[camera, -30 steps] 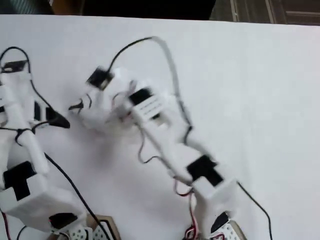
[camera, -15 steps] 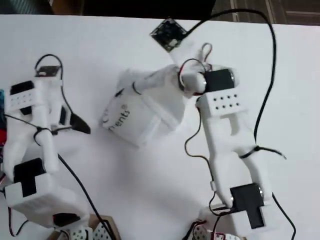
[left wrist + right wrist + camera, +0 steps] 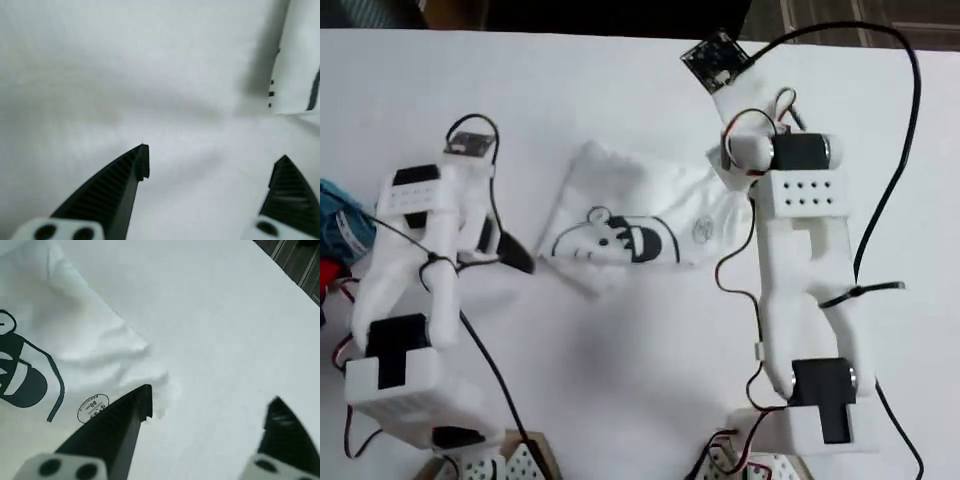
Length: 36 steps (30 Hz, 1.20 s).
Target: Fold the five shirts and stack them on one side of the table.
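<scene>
A rumpled white shirt with a black cartoon print (image 3: pixel 630 232) lies on the white table (image 3: pixel 620 370) between the arms. The left fingers (image 3: pixel 120 182) and right fingers (image 3: pixel 117 427) gape wide, empty, the right ones at its edge.

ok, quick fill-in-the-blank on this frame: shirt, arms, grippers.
1. On the table, the white shirt lies ____ the left arm and the right arm.
2. The left gripper and the right gripper are both ____.
3. The shirt's cartoon print is ____ in colour.

Missing words: between; open; black.
</scene>
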Tool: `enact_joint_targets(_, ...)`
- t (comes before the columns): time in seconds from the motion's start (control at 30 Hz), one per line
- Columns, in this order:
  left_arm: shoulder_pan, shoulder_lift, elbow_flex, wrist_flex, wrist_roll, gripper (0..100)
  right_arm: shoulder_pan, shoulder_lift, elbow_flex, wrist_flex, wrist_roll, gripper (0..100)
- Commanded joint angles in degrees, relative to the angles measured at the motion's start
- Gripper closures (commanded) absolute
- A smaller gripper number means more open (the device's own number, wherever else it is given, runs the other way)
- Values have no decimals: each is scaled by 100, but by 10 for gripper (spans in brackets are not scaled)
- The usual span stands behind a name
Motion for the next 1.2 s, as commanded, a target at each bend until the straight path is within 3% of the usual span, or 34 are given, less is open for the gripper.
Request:
enact_joint_targets(0.0,360,-299,-66,114,18,611,-453,-154,-26,910,-149,519)
enact_joint_targets(0.17,1670,-281,-31,220,9,611,-1288,-338,387,1587,-149,519)
enact_joint_targets(0.33,2708,-167,66,-299,18,611,-1209,-365,826,1464,-185,519)
enact_joint_targets(0.5,2356,422,382,-1618,9,612,-602,-374,1108,1552,-141,519)
enact_joint_targets(0.6,1890,844,215,-1952,26,663,-171,-374,1152,1569,-141,519)
enact_joint_targets(0.8,1301,1125,-1015,-1248,62,980,154,-374,1187,1534,-141,519)
enact_joint_targets(1.17,1029,510,-4646,1785,62,976,-330,-374,1565,1068,-185,519)
